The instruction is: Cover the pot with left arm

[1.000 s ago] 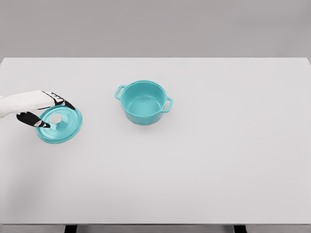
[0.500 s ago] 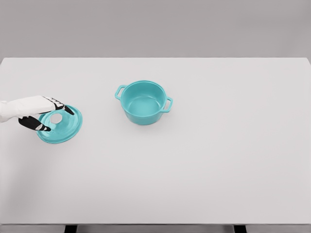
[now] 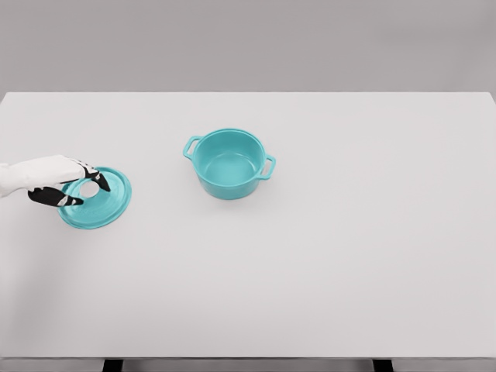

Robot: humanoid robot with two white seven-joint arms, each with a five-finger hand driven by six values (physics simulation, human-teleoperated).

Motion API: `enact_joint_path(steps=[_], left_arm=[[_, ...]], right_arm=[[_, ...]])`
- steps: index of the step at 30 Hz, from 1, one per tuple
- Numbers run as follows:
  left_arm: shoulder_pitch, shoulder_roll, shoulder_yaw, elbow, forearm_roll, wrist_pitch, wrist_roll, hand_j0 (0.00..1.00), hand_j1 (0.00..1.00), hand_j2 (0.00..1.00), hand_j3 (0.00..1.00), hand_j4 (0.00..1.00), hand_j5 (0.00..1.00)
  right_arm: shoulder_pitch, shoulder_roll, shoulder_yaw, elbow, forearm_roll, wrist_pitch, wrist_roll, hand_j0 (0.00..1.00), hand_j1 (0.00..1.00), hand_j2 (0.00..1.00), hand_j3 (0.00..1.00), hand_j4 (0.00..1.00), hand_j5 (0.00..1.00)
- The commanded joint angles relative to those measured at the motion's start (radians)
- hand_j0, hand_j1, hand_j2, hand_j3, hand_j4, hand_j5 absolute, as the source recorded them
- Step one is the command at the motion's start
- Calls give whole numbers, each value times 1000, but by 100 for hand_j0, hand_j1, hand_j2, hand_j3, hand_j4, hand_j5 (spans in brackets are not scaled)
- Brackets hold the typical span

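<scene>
The lid (image 3: pixel 97 200) lies flat on the bench (image 3: pixel 325 263), at about nine o'clock from the open pot (image 3: pixel 229 163) and well apart from it. The left robot hand (image 3: pixel 68 184) pinches at its knob (image 3: pixel 91 188), fingers closing; a firm grasp isn't clear. Grasping is the step; next comes a lift and carry toward three o'clock.

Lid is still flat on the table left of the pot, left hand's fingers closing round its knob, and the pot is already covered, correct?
Not quite: in the head view the teal pot stands open and empty. The rest holds: the lid lies on the table to its left, left hand at its knob.
</scene>
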Motion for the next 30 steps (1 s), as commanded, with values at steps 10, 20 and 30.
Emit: enact_joint_path(steps=[10,20,30], left_arm=[[14,-3,0,0,3,2,2,54,54,54,54,54,54],[15,0,5,-58,2,2,-7,51,51,51,51,51,51],[-26,32,6,-207,9,2,-18,51,51,51,51,51,51]], right_arm=[[0,0,0,0,1,0,0,100,100,100,100,100,100],[0,0,0,0,1,0,0,100,100,100,100,100,100],[0,0,0,0,1,0,0,100,100,100,100,100,100]])
